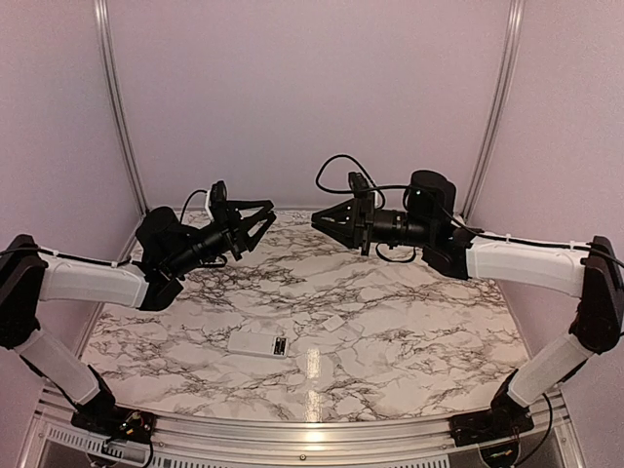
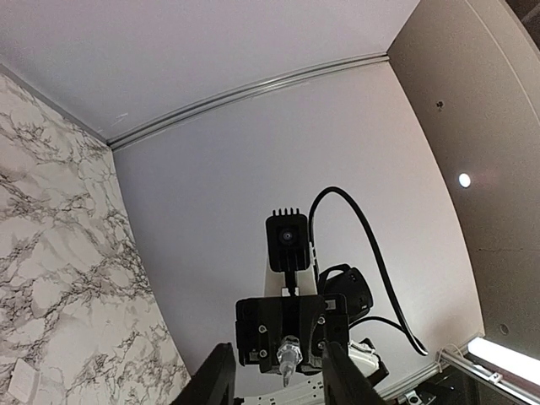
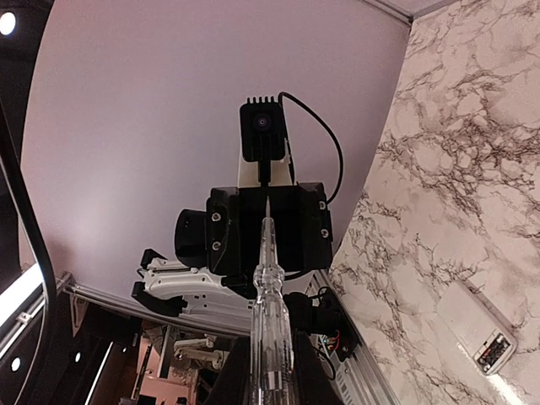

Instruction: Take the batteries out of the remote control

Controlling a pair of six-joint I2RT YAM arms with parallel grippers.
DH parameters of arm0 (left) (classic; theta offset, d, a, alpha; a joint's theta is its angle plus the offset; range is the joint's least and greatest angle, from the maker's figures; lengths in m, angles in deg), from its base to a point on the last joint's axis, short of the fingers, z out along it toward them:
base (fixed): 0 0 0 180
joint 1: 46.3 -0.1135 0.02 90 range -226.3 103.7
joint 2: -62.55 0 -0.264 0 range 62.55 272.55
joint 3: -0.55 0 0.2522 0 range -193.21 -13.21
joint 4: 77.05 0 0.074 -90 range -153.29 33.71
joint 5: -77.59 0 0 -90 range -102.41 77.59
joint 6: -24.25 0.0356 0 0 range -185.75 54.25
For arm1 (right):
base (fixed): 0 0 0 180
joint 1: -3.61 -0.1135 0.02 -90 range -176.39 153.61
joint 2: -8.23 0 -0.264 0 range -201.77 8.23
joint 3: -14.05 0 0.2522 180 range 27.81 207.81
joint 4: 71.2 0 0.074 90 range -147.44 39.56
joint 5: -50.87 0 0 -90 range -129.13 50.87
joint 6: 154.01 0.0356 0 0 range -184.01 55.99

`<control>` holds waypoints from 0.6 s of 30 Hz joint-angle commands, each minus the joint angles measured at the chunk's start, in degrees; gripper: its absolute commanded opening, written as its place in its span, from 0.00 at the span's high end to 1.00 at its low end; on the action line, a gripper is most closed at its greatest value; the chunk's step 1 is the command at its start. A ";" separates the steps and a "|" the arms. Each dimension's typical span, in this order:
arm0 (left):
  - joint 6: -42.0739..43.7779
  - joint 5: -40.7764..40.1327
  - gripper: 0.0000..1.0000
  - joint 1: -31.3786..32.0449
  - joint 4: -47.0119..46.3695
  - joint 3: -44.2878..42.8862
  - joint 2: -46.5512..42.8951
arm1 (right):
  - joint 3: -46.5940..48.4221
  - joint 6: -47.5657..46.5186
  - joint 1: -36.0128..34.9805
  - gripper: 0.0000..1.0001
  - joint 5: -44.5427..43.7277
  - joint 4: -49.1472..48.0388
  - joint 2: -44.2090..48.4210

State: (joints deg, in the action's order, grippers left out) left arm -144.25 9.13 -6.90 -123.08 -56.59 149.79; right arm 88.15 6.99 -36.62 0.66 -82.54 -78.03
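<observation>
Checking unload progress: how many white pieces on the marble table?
2: flat white rectangular remote control near front centre; small white squarish cover right of it, apart. Smaller parts may be hidden.

The table (image 1: pixel 419 361) is glossy and marble-patterned with a light streak at lower centre, the remote (image 1: pixel 258 344) smooth white plastic, the walls (image 1: pixel 312 88) matt, the corner rails (image 1: pixel 115 97) brushed metal, the rod (image 3: pixel 268 337) clear glossy plastic.

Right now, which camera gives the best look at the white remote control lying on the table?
The right wrist view: the remote control shows large and whole, dark recess and label clear at one end. The top external view has it whole but small. The left wrist view shows only an unidentifiable white piece in its corner.
</observation>
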 commanded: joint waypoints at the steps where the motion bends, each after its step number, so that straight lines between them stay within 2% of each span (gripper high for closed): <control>1: 2.94 -0.43 0.29 0.15 2.65 2.24 -3.37 | 4.91 -7.34 0.24 1.00 -1.03 8.81 1.54; 3: 4.88 -1.62 0.13 0.15 6.10 3.26 -6.46 | 5.97 -12.38 0.24 1.00 -2.28 14.53 2.72; 5: 6.87 -2.84 0.03 0.15 9.54 4.42 -9.22 | 6.34 -14.80 0.24 1.00 -2.46 17.90 3.74; 11: 11.70 -4.33 0.01 0.07 19.96 8.16 -16.78 | 7.11 -19.90 0.28 1.00 -3.05 26.65 5.49; 18: 24.62 -9.76 0.03 0.07 48.55 6.97 -25.74 | 12.32 -31.27 0.25 1.00 -5.37 44.72 5.13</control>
State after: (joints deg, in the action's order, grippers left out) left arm -128.91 3.71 -6.90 -94.49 -49.20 127.70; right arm 96.54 -15.89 -36.60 -2.71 -50.91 -73.59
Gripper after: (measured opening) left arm 0.977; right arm 0.115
